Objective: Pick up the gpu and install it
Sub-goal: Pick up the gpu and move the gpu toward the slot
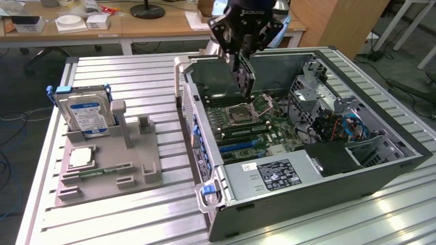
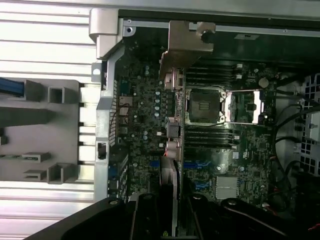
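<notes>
Exterior view: we see the gripper (image 1: 240, 55) above the open computer case (image 1: 307, 204). Its fingers are narrowed and clamped on the top edge of the gpu (image 1: 244, 79). The card hangs upright high over the motherboard (image 1: 252, 130), with its lower edge well above the CPU socket (image 1: 246, 108). It doesn't touch the board. On the exterior view's left, a grey holder (image 1: 136, 173) on the slatted table (image 1: 136, 76) carries an upright hard drive (image 1: 85, 115).

Wrist view: we see the gpu (image 2: 172, 150) edge-on, pinched between the dark fingers (image 2: 145, 217). Its metal end bracket (image 2: 187, 42) is by the case wall. The socket (image 2: 207, 106) appears just beside the card.
</notes>
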Controlling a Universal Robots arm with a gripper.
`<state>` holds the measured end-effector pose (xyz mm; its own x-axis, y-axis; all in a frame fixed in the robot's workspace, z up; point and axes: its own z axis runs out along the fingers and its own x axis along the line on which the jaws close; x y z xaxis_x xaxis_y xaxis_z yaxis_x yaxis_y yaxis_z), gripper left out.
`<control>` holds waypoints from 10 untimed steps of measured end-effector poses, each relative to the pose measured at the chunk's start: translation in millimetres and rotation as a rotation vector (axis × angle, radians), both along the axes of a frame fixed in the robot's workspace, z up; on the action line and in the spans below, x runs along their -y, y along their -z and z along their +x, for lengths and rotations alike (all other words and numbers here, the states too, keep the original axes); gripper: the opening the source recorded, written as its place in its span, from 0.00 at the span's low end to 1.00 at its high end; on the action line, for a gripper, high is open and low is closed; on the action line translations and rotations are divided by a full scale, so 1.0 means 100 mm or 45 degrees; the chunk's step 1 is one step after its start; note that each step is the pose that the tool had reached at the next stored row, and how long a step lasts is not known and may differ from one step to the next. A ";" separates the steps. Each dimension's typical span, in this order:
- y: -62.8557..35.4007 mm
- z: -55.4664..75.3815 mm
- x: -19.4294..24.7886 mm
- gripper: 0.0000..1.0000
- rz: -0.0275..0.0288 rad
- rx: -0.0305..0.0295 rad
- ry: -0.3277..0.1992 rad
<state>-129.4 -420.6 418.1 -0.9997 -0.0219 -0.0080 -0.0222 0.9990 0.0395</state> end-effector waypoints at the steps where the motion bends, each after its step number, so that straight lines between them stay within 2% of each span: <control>1: 0.003 0.04 0.000 0.27 -0.0001 -0.0001 0.000; 10: 0.028 0.43 0.000 0.27 0.0002 -0.0002 0.000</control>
<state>-86.0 -420.6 415.2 -0.9997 -0.0222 -0.0078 -0.0225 0.9990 0.0397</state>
